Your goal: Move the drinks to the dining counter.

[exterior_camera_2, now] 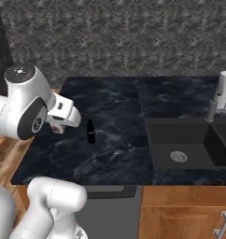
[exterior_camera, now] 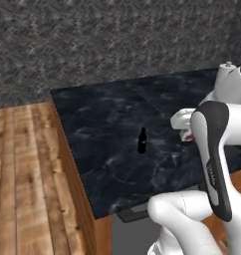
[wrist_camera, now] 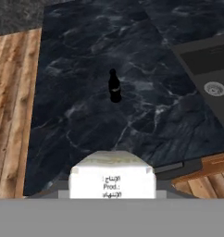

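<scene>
The gripper (wrist_camera: 112,194) holds the white carton (wrist_camera: 112,178) at the hand view's bottom, above the black marble counter's (wrist_camera: 86,115) near edge; the dark bottle (wrist_camera: 114,86) stands mid-frame, bare slab around it.

White rounded arm (exterior_camera: 227,149) w/ dark joint bands, tiny grey lettering; bulbous white base links.

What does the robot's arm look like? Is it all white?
Mostly white. The arm is made of smooth, rounded white shells, like fat tubes joined together. A long dark, near-black band runs down one segment, with small pale lettering on it. In the right base view, one round joint has a dark grey cap on top and a dark oval patch with a small white mark.
</scene>
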